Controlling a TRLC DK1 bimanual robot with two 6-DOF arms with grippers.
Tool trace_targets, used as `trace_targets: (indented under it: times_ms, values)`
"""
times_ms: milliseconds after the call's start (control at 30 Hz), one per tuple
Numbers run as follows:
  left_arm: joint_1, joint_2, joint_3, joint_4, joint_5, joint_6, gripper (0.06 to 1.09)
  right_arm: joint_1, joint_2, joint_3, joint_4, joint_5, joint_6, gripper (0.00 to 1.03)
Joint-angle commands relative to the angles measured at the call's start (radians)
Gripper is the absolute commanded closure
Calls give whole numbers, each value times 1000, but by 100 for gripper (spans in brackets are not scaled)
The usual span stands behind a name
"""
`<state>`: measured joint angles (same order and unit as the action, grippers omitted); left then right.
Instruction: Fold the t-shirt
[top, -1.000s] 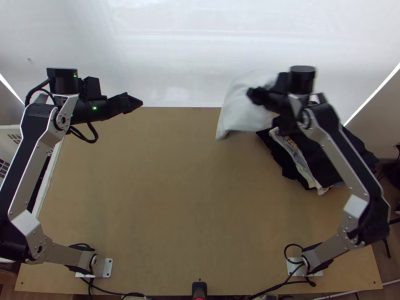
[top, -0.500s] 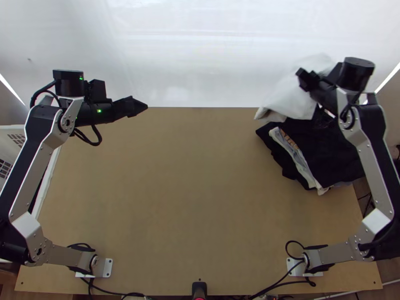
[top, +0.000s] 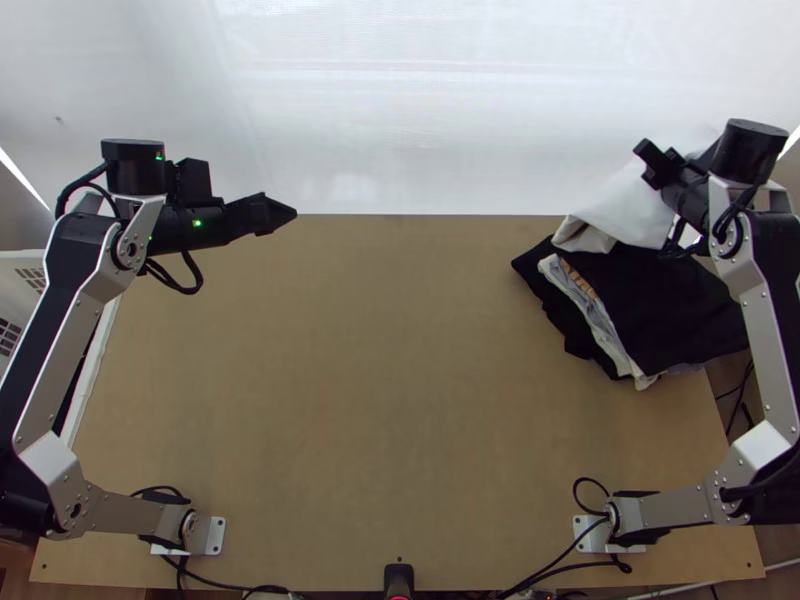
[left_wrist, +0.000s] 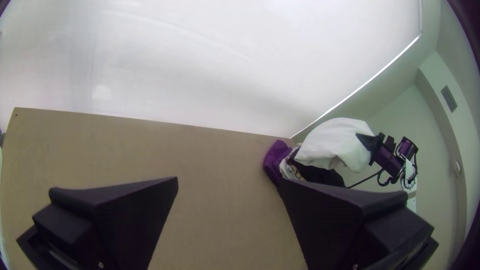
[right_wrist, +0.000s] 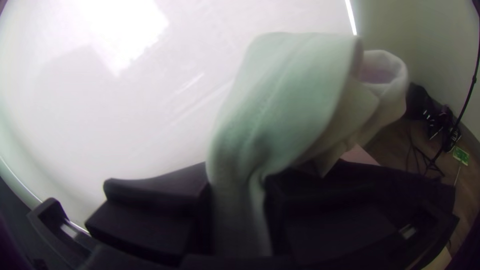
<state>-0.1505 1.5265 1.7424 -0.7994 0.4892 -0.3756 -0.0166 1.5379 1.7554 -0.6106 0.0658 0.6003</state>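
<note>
Right claw grips the white t-shirt. Lower than it lies the wooden table; below and nearer the robot, the stack of folded clothes. From the claw, the t-shirt hangs bunched over the stack's far end. Well off leftward, left claw stands open.

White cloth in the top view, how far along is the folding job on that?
Folding looks probably done: the white cloth shows overlapping layers, though I can't tell how neat they are. In hand: the right gripper pinches it over the far side of the clothes pile. Left, likely: laying it flat there and letting go, since it is bunched between the fingers.
</note>
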Motion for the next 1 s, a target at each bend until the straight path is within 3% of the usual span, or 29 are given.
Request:
trace_targets:
  times_ms: [0, 167, 233, 400, 500, 800, 967]
  values:
    - [0, -16, -3, 0, 0, -6, 10, -37, -18, -40, -9, 12, -53, 100]
    - [3, -23, 0, 0, 0, -6, 10, -48, -38, -100, -8, 12, -94, 99]
    - [5, -26, 2, 0, 0, -6, 10, -56, -59, -140, -8, 12, -116, 90]
    - [12, -34, 2, -3, 0, -6, 10, -114, -142, -295, 9, 14, -151, 90]
    - [25, -39, 0, -4, 0, -6, 10, -149, -193, -389, 12, 15, -178, 82]
    - [37, -39, 2, -1, 29, -3, 10, -273, -341, -591, 23, 45, -316, 80]
    - [49, -39, 5, 0, 55, -3, 10, -345, -391, -695, 23, 45, -384, 30]
